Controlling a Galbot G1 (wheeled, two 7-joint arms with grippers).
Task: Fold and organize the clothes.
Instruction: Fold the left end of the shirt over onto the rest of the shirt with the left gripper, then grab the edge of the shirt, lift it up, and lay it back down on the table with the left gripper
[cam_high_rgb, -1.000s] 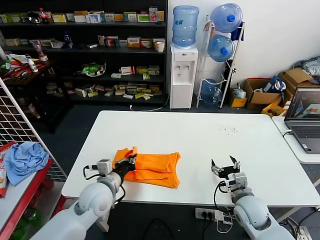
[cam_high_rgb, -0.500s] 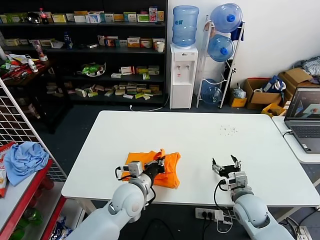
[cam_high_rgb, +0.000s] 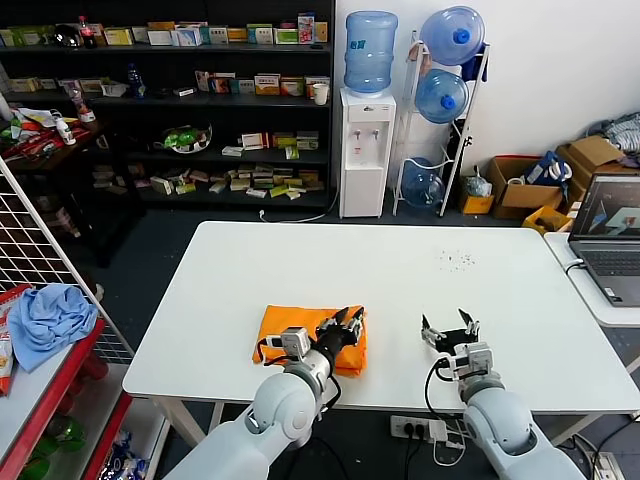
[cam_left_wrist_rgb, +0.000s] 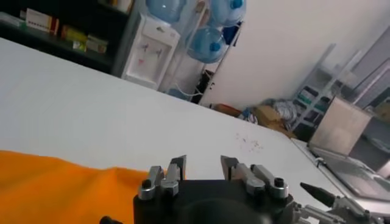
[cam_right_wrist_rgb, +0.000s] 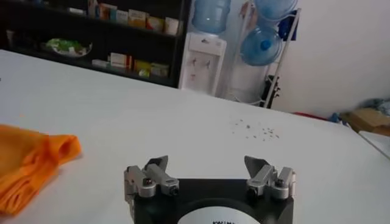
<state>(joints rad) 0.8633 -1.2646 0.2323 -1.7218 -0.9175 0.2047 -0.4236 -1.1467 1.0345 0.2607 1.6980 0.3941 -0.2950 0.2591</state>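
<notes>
The orange T-shirt (cam_high_rgb: 300, 330) lies folded into a compact rectangle near the front edge of the white table (cam_high_rgb: 400, 270). My left gripper (cam_high_rgb: 347, 320) hovers over the shirt's right edge, its jaws apart and holding no cloth. In the left wrist view the gripper (cam_left_wrist_rgb: 203, 161) is open above the table, with the orange shirt (cam_left_wrist_rgb: 61, 189) beneath and behind it. My right gripper (cam_high_rgb: 451, 335) rests open on the table to the right of the shirt, apart from it. The right wrist view shows its fingers (cam_right_wrist_rgb: 207, 163) spread wide and the shirt (cam_right_wrist_rgb: 30, 164) off to one side.
A laptop (cam_high_rgb: 610, 235) sits on a side table at the right. A red rack holding a light blue cloth (cam_high_rgb: 50, 315) stands at the left. Small dark specks (cam_high_rgb: 458, 260) dot the table's far right. A water dispenser (cam_high_rgb: 365, 150) and shelves stand behind.
My left gripper carried the shirt's left part rightward across the rest, folding it over, then opened and let the cloth go. The right arm stayed put.
</notes>
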